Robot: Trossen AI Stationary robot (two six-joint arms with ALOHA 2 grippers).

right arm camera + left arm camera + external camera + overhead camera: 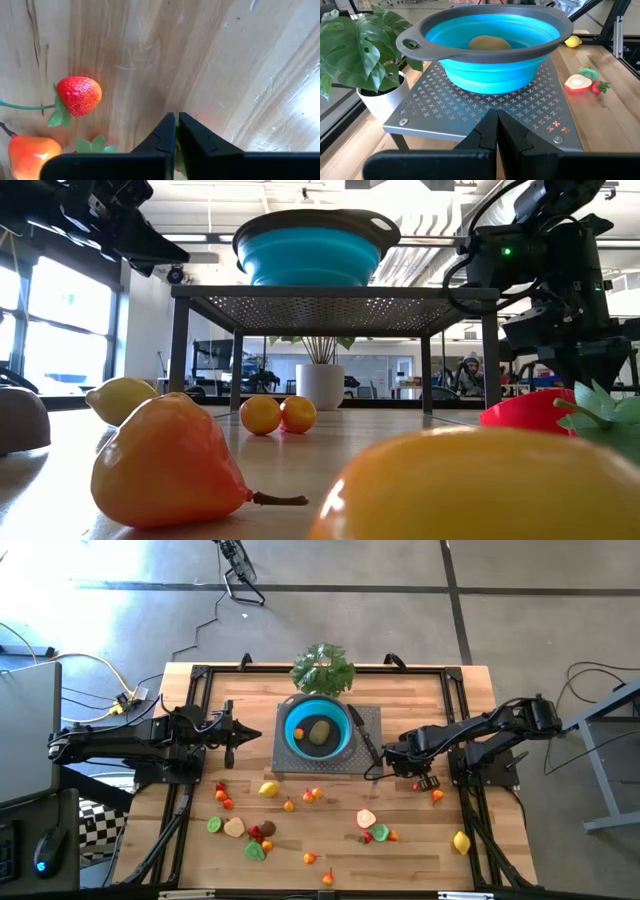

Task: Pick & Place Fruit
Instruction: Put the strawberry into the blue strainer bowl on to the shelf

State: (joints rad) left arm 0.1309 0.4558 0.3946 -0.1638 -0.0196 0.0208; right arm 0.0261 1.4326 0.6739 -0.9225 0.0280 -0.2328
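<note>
No writing can be read. The right gripper (pixel 177 125) is closed on something small, green and red, a strawberry (pixel 78 95) lying near beside it.

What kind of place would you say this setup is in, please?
Probably a robotics lab in an open office: a wooden table on concrete floor, toy fruit scattered round a blue bowl, and desks with a seated person beyond.
</note>
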